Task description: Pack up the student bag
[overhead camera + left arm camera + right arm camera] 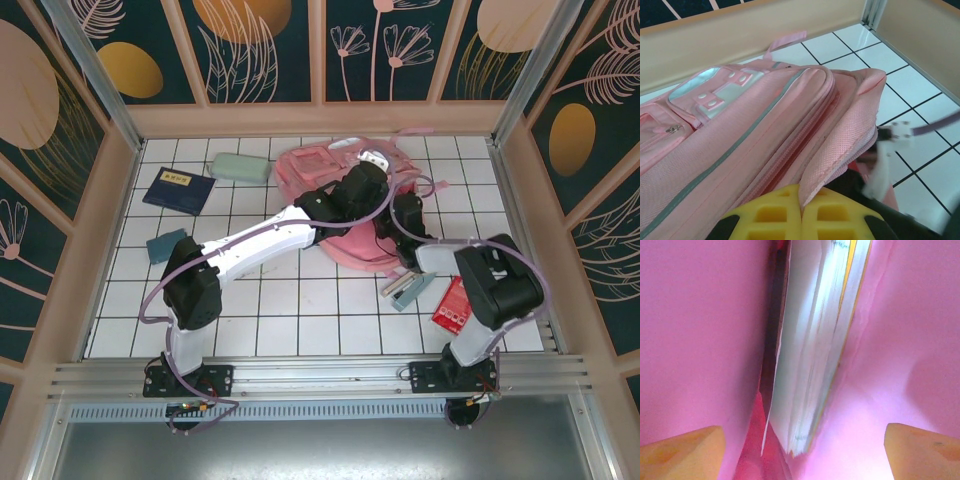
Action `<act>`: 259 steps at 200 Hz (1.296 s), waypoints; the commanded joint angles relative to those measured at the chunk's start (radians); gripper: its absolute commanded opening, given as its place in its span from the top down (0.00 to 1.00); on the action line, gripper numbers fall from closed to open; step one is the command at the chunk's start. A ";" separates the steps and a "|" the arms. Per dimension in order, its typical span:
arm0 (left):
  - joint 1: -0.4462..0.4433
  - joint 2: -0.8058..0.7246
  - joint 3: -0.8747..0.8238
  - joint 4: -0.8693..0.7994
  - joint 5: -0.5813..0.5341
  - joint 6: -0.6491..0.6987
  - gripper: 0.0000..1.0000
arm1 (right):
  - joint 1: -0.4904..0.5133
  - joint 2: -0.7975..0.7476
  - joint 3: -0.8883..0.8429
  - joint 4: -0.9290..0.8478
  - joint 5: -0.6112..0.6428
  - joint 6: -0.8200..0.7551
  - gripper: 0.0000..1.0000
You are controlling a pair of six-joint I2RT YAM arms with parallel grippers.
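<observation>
Beside student bag (340, 175): pencil case (240, 167), 2 notebooks (178, 190).

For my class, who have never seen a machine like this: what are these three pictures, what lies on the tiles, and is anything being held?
The overhead picture shows two robot arms bolted at the near edge of a tiled table. The other two pictures come from cameras on each wrist. A pink student bag lies at the back, with a mint pencil case, a dark blue booklet and a red packet around it. The left tool, with yellow fingers, is shut on the bag's flap. The right tool stands open inside the bag, holding nothing, just below a book already tucked in.
</observation>
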 commanded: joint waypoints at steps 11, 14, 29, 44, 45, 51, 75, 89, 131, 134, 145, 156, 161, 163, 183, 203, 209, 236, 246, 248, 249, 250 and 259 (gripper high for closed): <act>0.003 -0.037 -0.024 0.079 -0.036 -0.032 0.96 | 0.016 -0.185 -0.091 -0.142 0.033 -0.116 0.17; 0.003 -0.037 -0.027 0.078 -0.038 -0.034 0.94 | 0.016 -0.207 -0.099 -0.158 0.033 -0.124 0.17; 0.002 -0.046 -0.045 0.075 -0.053 -0.047 0.92 | 0.017 -0.291 -0.133 -0.269 0.069 -0.150 0.16; 0.002 -0.063 -0.078 0.083 -0.071 -0.063 0.91 | 0.018 -0.385 -0.178 -0.362 0.102 -0.171 0.16; 0.003 -0.064 -0.081 0.084 -0.071 -0.063 0.90 | 0.018 -0.392 -0.182 -0.365 0.104 -0.172 0.16; 0.004 -0.074 -0.096 0.089 -0.072 -0.068 0.89 | 0.019 -0.436 -0.205 -0.389 0.117 -0.175 0.16; 0.004 -0.104 -0.150 0.099 -0.074 -0.084 0.81 | 0.018 -0.631 -0.280 -0.481 0.181 -0.207 0.15; 0.004 -0.124 -0.177 0.101 -0.079 -0.094 0.62 | 0.017 -0.727 -0.292 -0.540 0.206 -0.248 0.14; 0.026 -0.197 -0.256 0.097 -0.128 -0.114 0.22 | 0.015 -0.838 -0.257 -0.642 0.172 -0.364 0.11; 0.030 -0.203 -0.264 0.097 -0.131 -0.116 0.20 | 0.016 -0.838 -0.256 -0.644 0.165 -0.367 0.11; 0.052 -0.230 -0.297 0.096 -0.147 -0.132 0.12 | 0.017 -0.836 -0.252 -0.634 0.129 -0.382 0.11; 0.080 -0.270 -0.337 0.099 -0.171 -0.153 0.02 | 0.022 -0.838 -0.251 -0.619 0.104 -0.388 0.10; 0.096 -0.284 -0.355 0.100 -0.177 -0.162 0.01 | 0.024 -0.839 -0.251 -0.609 0.094 -0.391 0.10; 0.103 -0.289 -0.363 0.101 -0.177 -0.167 0.01 | 0.024 -0.840 -0.251 -0.605 0.090 -0.393 0.10; 0.183 -0.336 -0.425 0.096 -0.193 -0.198 0.01 | 0.048 -0.837 -0.239 -0.582 0.075 -0.412 0.07; 0.274 -0.369 -0.481 0.102 -0.246 -0.235 0.01 | 0.083 -0.824 -0.218 -0.573 0.078 -0.432 0.05; 0.310 -0.376 -0.495 0.107 -0.243 -0.247 0.01 | 0.093 -0.820 -0.212 -0.571 0.083 -0.436 0.05; 0.475 -0.369 -0.542 0.121 -0.217 -0.336 0.02 | 0.148 -0.789 -0.187 -0.552 0.099 -0.451 0.04; 0.529 -0.355 -0.547 0.122 -0.204 -0.371 0.02 | 0.173 -0.776 -0.174 -0.552 0.107 -0.458 0.04; 0.542 -0.352 -0.548 0.122 -0.204 -0.376 0.02 | 0.179 -0.773 -0.173 -0.552 0.109 -0.459 0.04; 0.548 -0.351 -0.548 0.122 -0.203 -0.379 0.02 | 0.181 -0.773 -0.172 -0.552 0.109 -0.460 0.04; 0.552 -0.349 -0.548 0.123 -0.203 -0.381 0.02 | 0.183 -0.772 -0.171 -0.552 0.110 -0.462 0.04; 0.596 -0.331 -0.550 0.130 -0.193 -0.400 0.02 | 0.202 -0.763 -0.159 -0.553 0.117 -0.470 0.04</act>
